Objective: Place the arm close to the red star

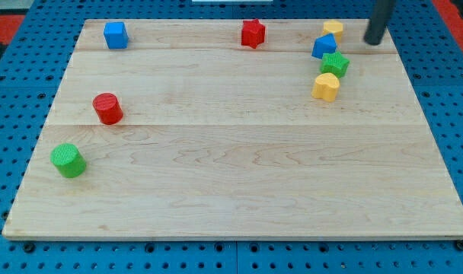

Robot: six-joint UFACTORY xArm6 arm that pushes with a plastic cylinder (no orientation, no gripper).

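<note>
While the wooden board (pixel 239 175) is lying flat, made of pale planks joined along the view's width, it is resting on a blue pegboard (pixel 3 91) dotted with holes, which is showing on all sides; a red strip (pixel 452 11) is peeking in at the view's top right corner.

Across the board, my tip (pixel 374 41) is standing near the top right edge, well apart from the red star (pixel 253 33), which is sitting close to the top edge, a little right of the middle. Between the two, a cluster is gathering just left of and below the tip: a yellow block (pixel 333 30), a blue block (pixel 324 46) touching it from below, a green star (pixel 335 64) beside that, and a second yellow block (pixel 326 86) lowest. My tip is touching none of them; being a bare rod, it is grasping nothing.

Far to the left, a blue cube (pixel 116 35) is sitting by the top edge, a red cylinder (pixel 107 108) is standing lower down, and a green cylinder (pixel 68 160) is nearest the left edge.

The rod is being cut off by the view's top, so the arm above is staying hidden. The exact shapes of the two yellow blocks and the blue one in the cluster are hard to make out
</note>
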